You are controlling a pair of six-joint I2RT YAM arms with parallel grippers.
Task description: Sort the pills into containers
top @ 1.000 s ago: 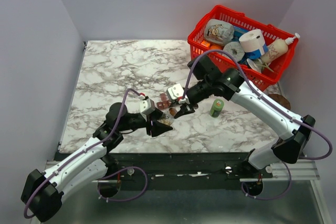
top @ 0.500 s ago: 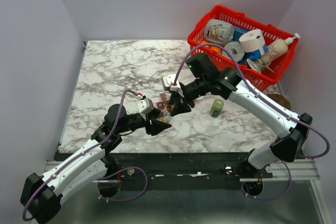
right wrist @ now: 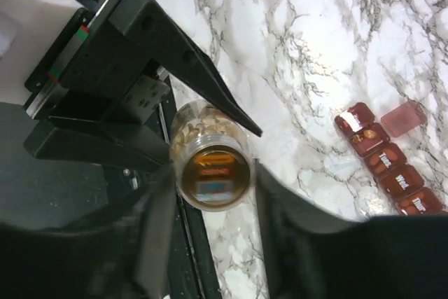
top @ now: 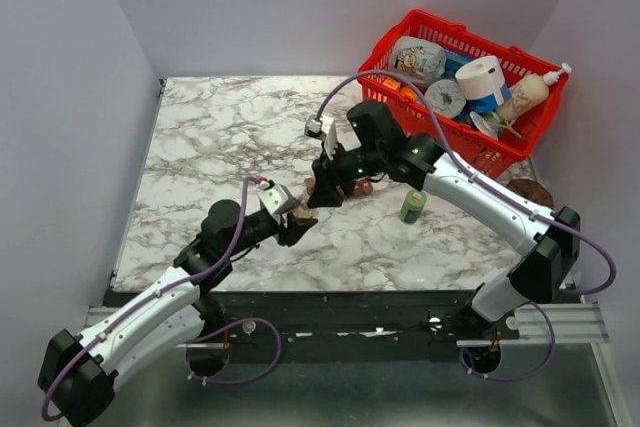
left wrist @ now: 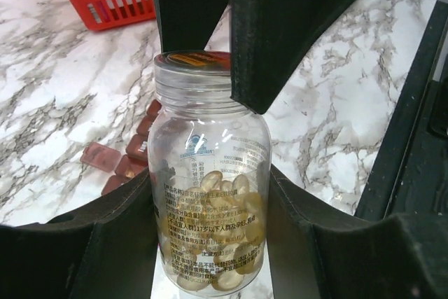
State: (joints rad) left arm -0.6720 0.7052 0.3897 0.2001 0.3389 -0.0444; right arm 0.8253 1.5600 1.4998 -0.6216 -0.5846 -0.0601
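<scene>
My left gripper (top: 297, 227) is shut on a small clear bottle (left wrist: 210, 138) and holds it upright well above the table. Pale yellow pills (left wrist: 220, 208) fill the bottle's lower half. Its top shows a brown disc (right wrist: 213, 171). My right gripper (top: 323, 190) hangs over the bottle; its jaws (right wrist: 212, 180) stand apart on either side of the bottle's top. Its fingers (left wrist: 280, 33) show in the left wrist view. The dark red pill organiser strip (right wrist: 386, 162) lies beyond the bottle, one pink lid (right wrist: 404, 118) flipped open. It also shows in the left wrist view (left wrist: 133, 155).
A red mesh basket (top: 395, 47) full of items stands at the far right corner. A small green bottle (top: 412, 205) stands right of the grippers. A brown disc (top: 532, 192) lies at the right edge. The table's black front edge (top: 330, 299) is in front of the bottle.
My right gripper has moved left, from beside the bottle to over its top. My left gripper has shifted slightly with the bottle still in it.
</scene>
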